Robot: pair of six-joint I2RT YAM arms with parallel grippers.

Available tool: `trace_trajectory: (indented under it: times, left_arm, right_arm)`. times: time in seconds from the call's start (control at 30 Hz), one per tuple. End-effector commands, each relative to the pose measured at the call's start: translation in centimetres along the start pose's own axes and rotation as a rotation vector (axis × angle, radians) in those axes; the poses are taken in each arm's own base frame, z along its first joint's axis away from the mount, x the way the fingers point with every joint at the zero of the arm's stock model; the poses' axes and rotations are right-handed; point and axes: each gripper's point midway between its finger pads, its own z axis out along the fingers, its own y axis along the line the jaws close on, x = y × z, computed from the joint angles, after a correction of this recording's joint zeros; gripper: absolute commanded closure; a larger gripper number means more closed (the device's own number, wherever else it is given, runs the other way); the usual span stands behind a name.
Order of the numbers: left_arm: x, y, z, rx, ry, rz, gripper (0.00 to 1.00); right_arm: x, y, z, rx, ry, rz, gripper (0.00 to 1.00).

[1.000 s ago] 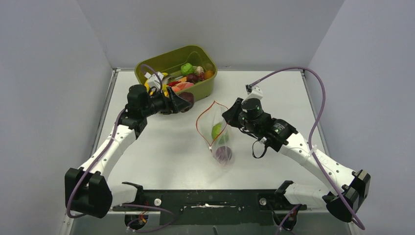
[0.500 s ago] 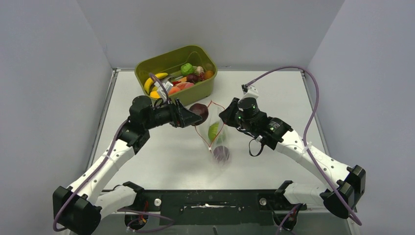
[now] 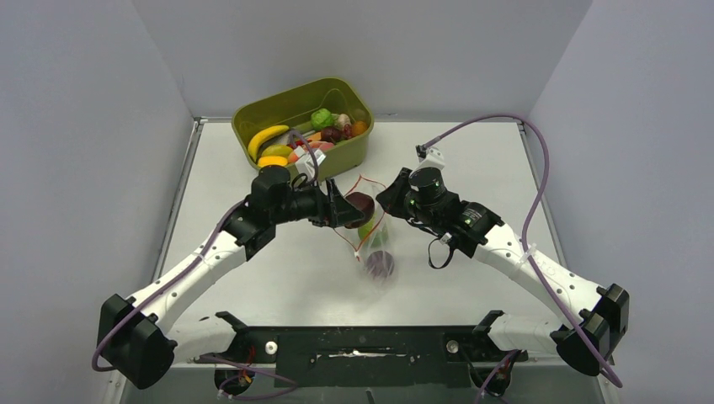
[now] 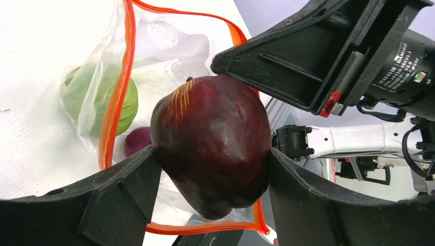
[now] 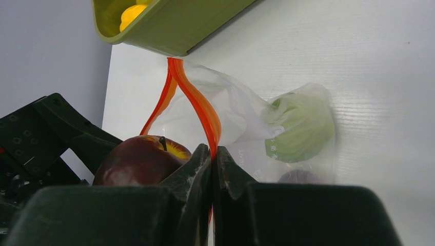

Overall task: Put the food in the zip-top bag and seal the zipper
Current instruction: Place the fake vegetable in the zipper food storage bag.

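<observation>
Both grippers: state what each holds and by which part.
Left gripper clamps the dark red apple across its sides. Right gripper pinches the zip-top bag by its red-orange zipper strip at the rim.

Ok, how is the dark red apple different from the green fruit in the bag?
The apple is dark red with yellow streaks; the green fruit is plain pale green. The apple is clamped in the left gripper's jaws at the bag's open mouth; the green fruit lies free inside the bag. Both are rounded fruits.
</observation>
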Motion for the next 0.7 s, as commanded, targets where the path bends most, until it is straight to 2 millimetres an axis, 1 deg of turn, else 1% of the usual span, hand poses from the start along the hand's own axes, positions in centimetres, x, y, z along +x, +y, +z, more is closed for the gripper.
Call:
trace_trajectory:
  times: [0.0, 0.13, 0.33, 0.4, 0.57, 0.67]
  left_arm:
    - [-1.5, -1.55, 0.0, -0.003, -0.026, 0.063, 0.52]
    - [-1.48, -1.66, 0.01, -0.013, -0.016, 0.084, 0.44]
    - [-1.22, -1.86, 0.01, -0.014, -0.001, 0.089, 0.35]
    - [-1.51, -1.59, -0.06, -0.04, -0.016, 0.095, 0.32]
    - [-1.81, -1.97, -0.33, -0.038, -0.019, 0.107, 0.28]
    - [-1.58, -2.05, -0.31, -0.04, 0.006, 0.104, 0.24]
  right_arm:
    - [-2.28, 2.17, -0.89, -0.08, -0.074, 0.036, 1.0]
    - [-2.2, 2.05, -1.01, -0.079, -0.075, 0.04, 1.0]
    - [-2.16, 2.05, -1.04, -0.081, -0.075, 0.042, 1.0]
    - [-2.17, 2.11, -1.09, -0.081, -0.075, 0.041, 1.0]
    - [-2.21, 2.0, -1.17, -0.078, -0.077, 0.039, 1.0]
    - [-2.24, 1.95, -1.26, -0.076, -0.078, 0.042, 1.0]
